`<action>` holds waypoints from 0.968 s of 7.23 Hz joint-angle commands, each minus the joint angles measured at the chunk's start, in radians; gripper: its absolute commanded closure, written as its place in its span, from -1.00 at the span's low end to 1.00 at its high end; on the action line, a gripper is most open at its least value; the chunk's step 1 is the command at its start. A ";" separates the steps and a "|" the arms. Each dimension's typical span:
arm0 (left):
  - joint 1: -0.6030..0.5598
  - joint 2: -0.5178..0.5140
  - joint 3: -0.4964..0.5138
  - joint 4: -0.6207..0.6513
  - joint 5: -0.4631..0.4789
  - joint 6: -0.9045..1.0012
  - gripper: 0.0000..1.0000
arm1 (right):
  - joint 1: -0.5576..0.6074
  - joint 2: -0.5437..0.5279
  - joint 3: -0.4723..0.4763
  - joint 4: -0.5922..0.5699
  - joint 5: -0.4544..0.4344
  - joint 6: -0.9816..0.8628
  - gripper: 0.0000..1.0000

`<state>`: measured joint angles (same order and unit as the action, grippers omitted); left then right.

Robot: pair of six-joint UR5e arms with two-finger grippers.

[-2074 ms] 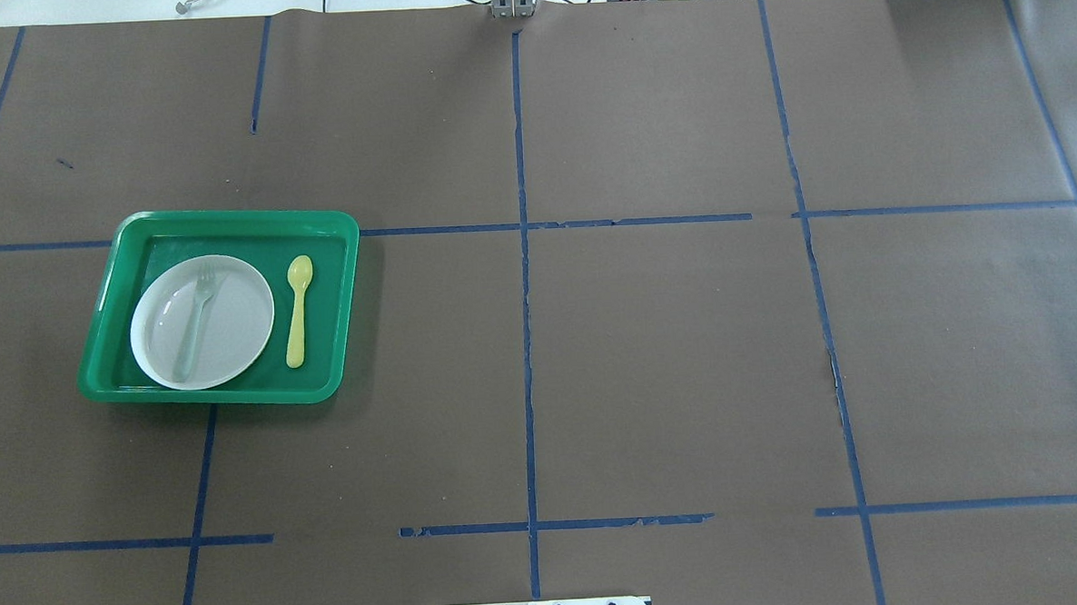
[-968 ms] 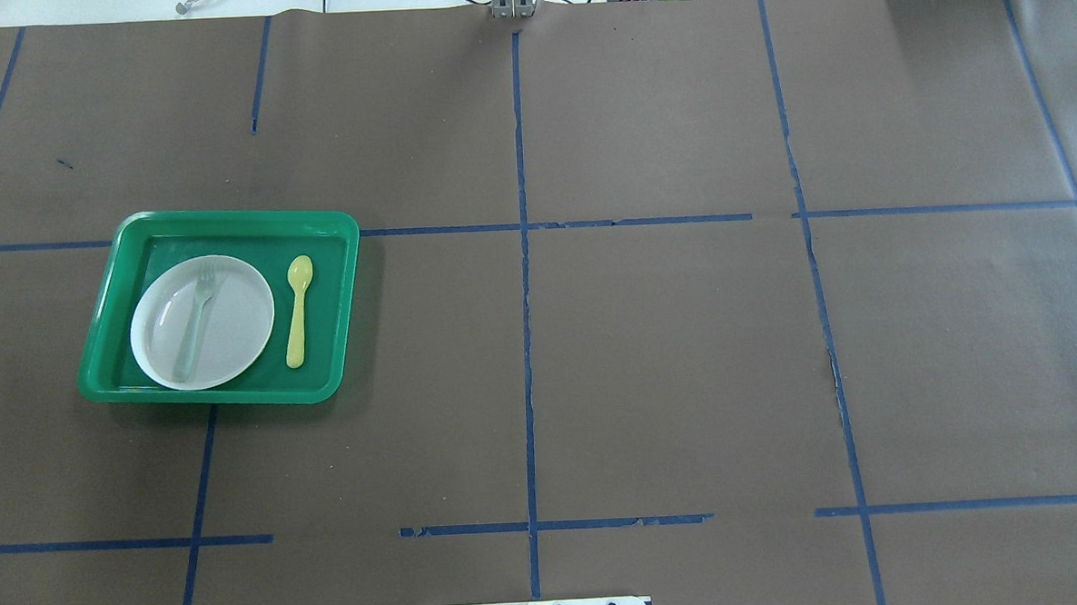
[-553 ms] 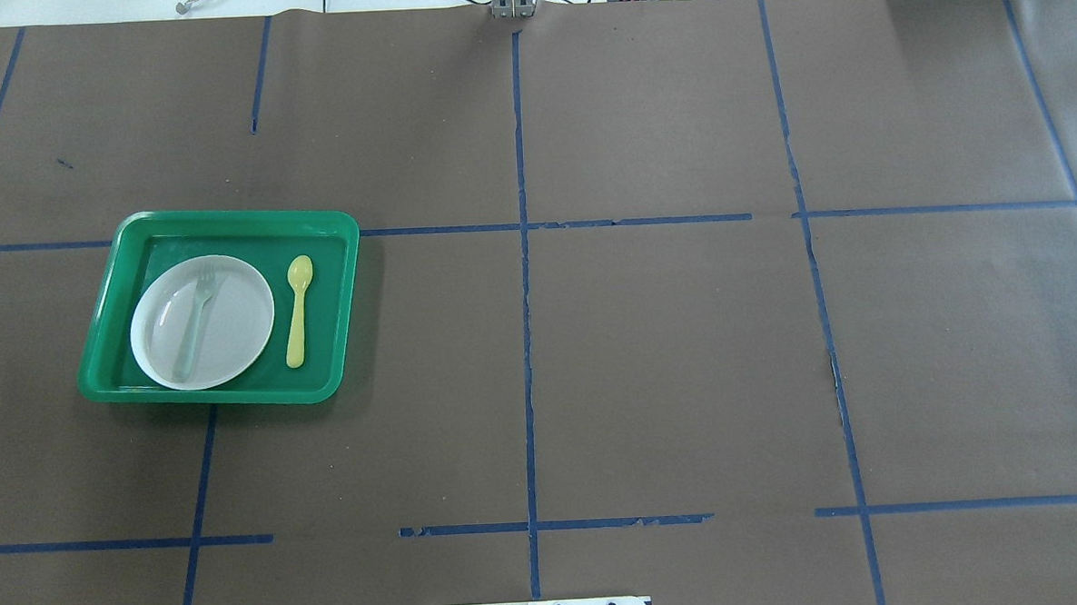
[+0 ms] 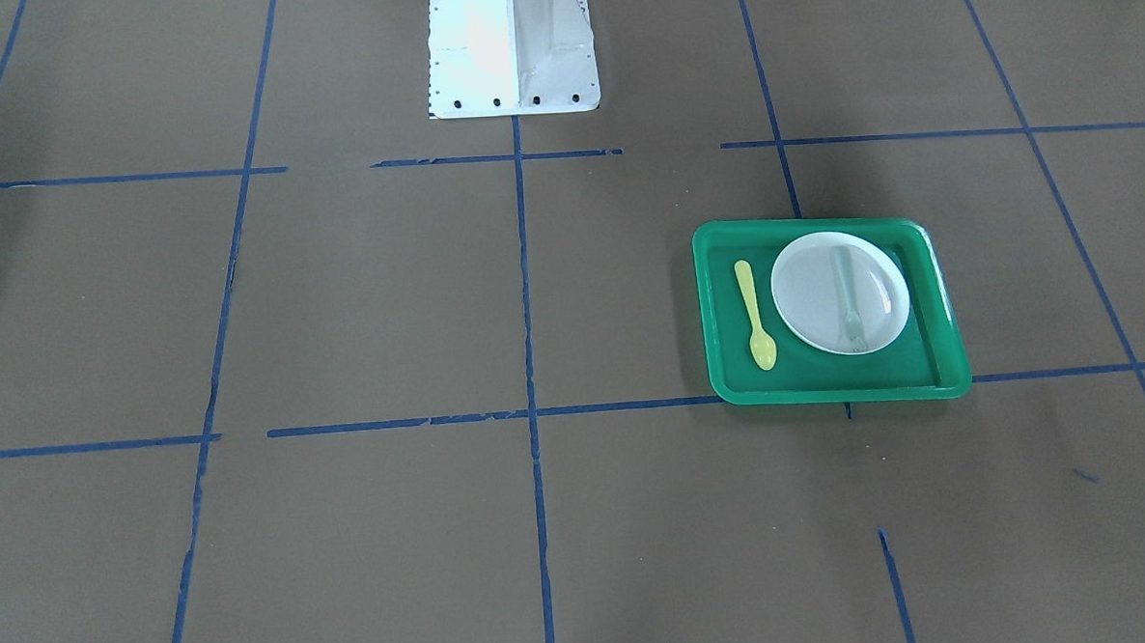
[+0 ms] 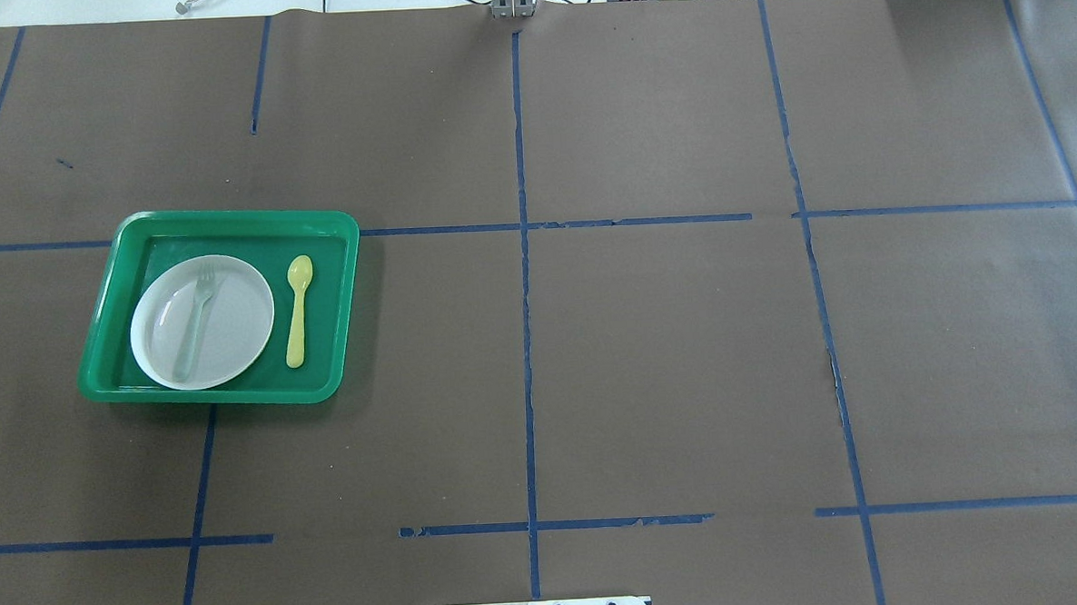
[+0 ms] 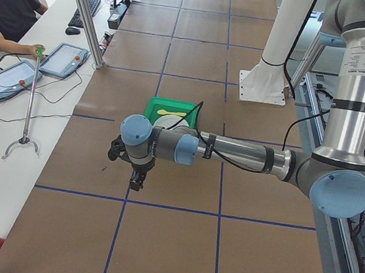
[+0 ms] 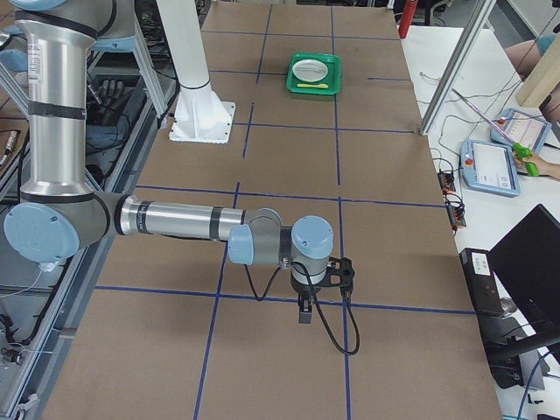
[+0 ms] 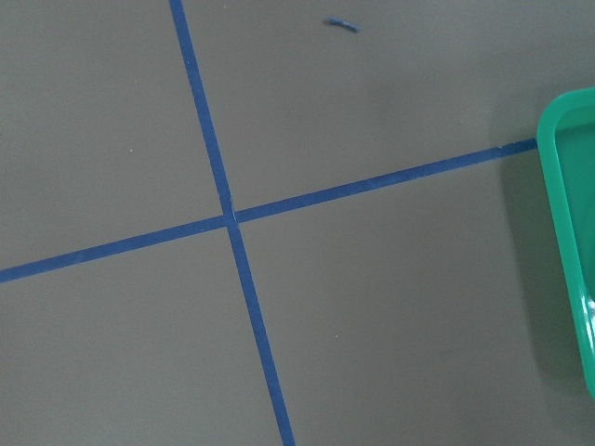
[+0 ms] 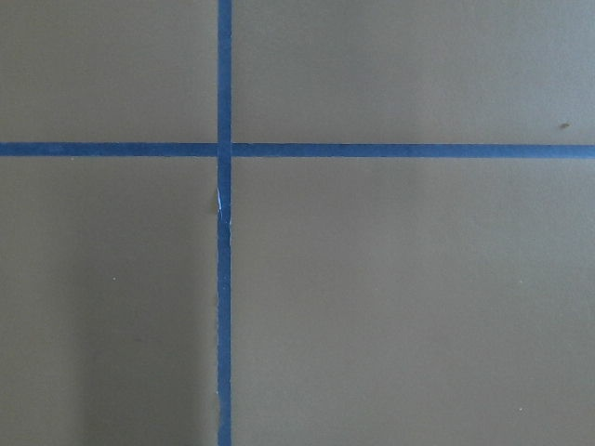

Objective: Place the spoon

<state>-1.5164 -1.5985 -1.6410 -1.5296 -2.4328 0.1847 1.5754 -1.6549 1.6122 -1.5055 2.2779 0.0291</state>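
So far: the spoon (image 5: 299, 311) lies flat on the floor of the green tray (image 5: 226, 217), just right of the white plate (image 5: 236, 343), its bowl toward the far end. Nothing grips it.
Placement: looks done if that spot beside the plate is the goal. The task names no spot, so this is a judgement.
Left to do: probably nothing with the spoon. If it belongs elsewhere, the whole pick remains.
Fork (image 5: 192, 328): lies on the plate, apart from the spoon.
Left gripper (image 6: 136, 181): hangs above the bare table (image 5: 668, 360) left of the tray, touching nothing I can see. Only a side view shows it, so I cannot tell whether it is spread or closed.
Right gripper (image 7: 304, 311): hangs over the table's right end, well apart from the tray. Its opening cannot be told either.
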 commanded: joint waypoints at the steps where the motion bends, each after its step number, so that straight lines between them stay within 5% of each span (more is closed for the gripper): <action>1: -0.007 -0.004 -0.006 0.057 0.000 0.010 -1.00 | 0.000 0.000 0.000 -0.001 0.000 0.000 -1.00; 7: -0.160 -0.012 0.026 0.100 0.089 0.033 -1.00 | 0.000 0.000 0.000 -0.001 0.000 0.000 -1.00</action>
<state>-1.6304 -1.6106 -1.6231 -1.4294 -2.3465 0.2145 1.5754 -1.6552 1.6122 -1.5052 2.2780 0.0292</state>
